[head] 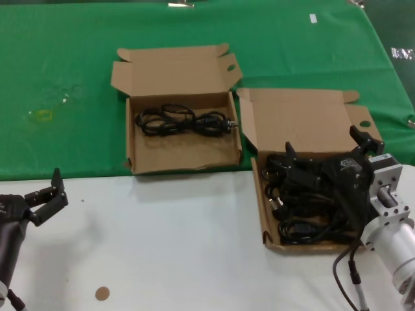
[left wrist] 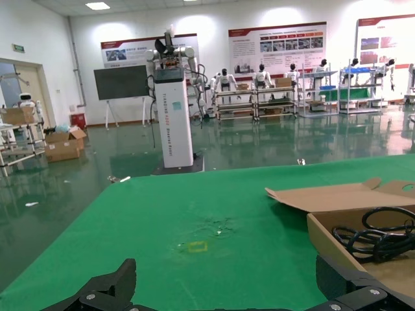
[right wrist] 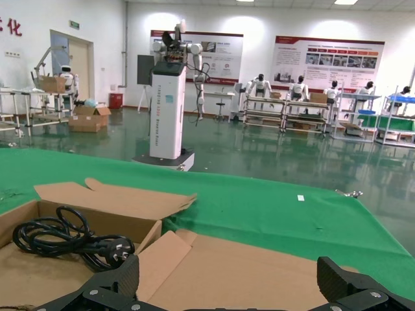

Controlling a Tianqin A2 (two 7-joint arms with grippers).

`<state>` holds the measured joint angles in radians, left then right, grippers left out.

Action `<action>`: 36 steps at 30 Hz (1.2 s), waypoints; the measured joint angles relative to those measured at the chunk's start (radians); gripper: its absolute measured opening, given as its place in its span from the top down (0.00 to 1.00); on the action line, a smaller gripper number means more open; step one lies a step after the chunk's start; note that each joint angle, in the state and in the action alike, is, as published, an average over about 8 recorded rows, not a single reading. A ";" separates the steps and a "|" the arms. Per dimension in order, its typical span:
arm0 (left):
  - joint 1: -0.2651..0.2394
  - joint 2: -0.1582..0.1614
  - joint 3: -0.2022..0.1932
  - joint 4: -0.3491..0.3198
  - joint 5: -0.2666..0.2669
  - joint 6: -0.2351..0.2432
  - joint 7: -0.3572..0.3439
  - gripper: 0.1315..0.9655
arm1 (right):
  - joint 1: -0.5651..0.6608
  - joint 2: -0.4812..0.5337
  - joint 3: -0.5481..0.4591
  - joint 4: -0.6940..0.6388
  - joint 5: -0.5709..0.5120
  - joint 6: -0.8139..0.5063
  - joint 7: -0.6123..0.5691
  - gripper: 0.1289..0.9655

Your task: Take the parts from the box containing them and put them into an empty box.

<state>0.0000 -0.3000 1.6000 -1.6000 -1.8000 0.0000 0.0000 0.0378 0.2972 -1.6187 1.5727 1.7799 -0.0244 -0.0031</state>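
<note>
The cords [head: 305, 207] filled the right box [head: 264, 214], partly hidden behind the right gripper [head: 327, 152], whose jaws stood wide open and held nothing. The left box [head: 181, 159] held one cord [head: 181, 121] — its plug showed most plainly from the right wrist. The left gripper [head: 48, 193] hung open over the white table [head: 175, 240] — empty.

Black angular grippers, the right gripper [head: 327, 152] on a silver metal wrist trailing a black cable.

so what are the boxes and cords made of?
Boxes: brown corrugated cardboard by the look, matte, with folded flaps and raw-cut edges. Cords: black sheathing, probably rubber or PVC, slightly glossy; moulded plugs look plastic.
</note>
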 joint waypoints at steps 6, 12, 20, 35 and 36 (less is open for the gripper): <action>0.000 0.000 0.000 0.000 0.000 0.000 0.000 0.00 | 0.000 0.000 0.000 0.000 0.000 0.000 0.000 0.00; 0.000 0.000 0.000 0.000 0.000 0.000 0.000 0.00 | 0.000 0.000 0.000 0.000 0.000 0.000 0.000 0.00; 0.000 0.000 0.000 0.000 0.000 0.000 0.000 0.00 | 0.000 0.000 0.000 0.000 0.000 0.000 0.000 0.00; 0.000 0.000 0.000 0.000 0.000 0.000 0.000 0.00 | 0.000 0.000 0.000 0.000 0.000 0.000 0.000 0.00; 0.000 0.000 0.000 0.000 0.000 0.000 0.000 0.00 | 0.000 0.000 0.000 0.000 0.000 0.000 0.000 0.00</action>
<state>0.0000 -0.3000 1.6000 -1.6000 -1.8000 0.0000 0.0000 0.0378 0.2972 -1.6187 1.5727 1.7799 -0.0244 -0.0032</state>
